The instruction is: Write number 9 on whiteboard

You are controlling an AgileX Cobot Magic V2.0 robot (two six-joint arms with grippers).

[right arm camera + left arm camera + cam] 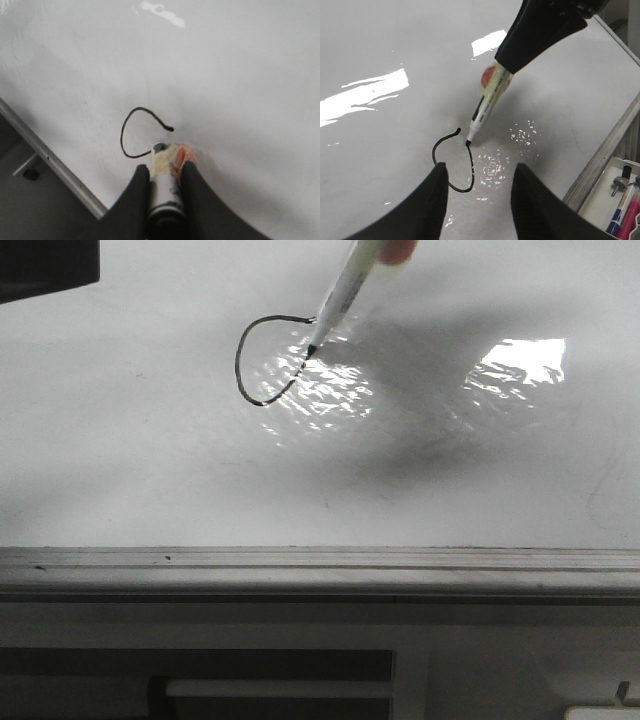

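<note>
The whiteboard [150, 470] is glossy white with glare patches. On it is a thin black open loop [243, 350], the rounded part of the number 9; no stem shows. My right gripper [165, 167] is shut on a white marker [165, 192] wrapped in yellowish and orange tape. The marker [338, 295] slants down, its black tip touching the board at the loop's right side. The left wrist view shows the marker [487, 105], the right gripper [540, 35] and the loop [436, 150]. My left gripper [479, 167] is open and empty, hovering off to the left of the loop.
A grey metal edge rail [320, 565] runs along the board's near edge, also seen in the right wrist view [50, 160]. A tray [600, 207] with spare markers [630, 215] lies beyond the rail. A dark object [45, 265] sits at the far left.
</note>
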